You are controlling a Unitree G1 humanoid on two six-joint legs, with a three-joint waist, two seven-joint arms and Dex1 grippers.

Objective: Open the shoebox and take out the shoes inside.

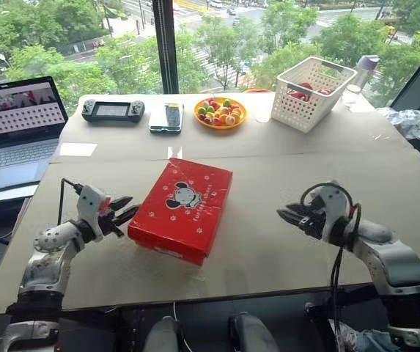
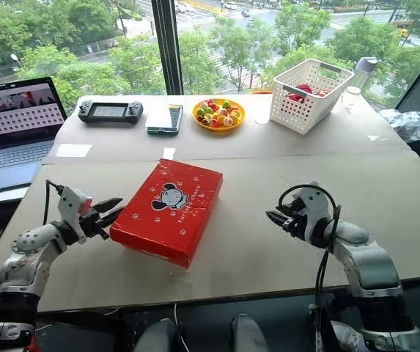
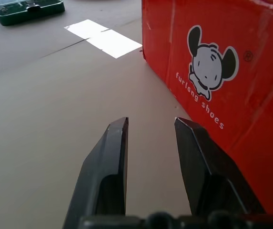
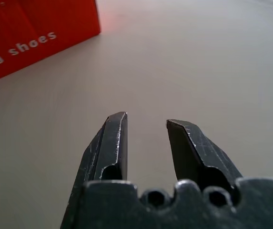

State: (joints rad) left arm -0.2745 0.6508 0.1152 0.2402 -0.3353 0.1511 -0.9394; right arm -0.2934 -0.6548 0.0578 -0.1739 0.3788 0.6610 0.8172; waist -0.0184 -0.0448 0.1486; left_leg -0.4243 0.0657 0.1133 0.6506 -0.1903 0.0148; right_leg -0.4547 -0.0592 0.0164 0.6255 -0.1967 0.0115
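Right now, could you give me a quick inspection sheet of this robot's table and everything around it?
Surface: tan table, white paper patches.
Job's things: red shoebox, lid shut; shoes not seen.
Clutter: laptop, game console, small green case, candy plate, white basket, bottle.
Grippers: left gripper open, empty, beside the box; right gripper open, empty, apart from it.
Cables: black ones looping at both wrists.
Surroundings: window, trees and a street outside.

Shoebox (image 1: pixel 182 208) shut, contents hidden; laptop (image 1: pixel 15 128) cut off.
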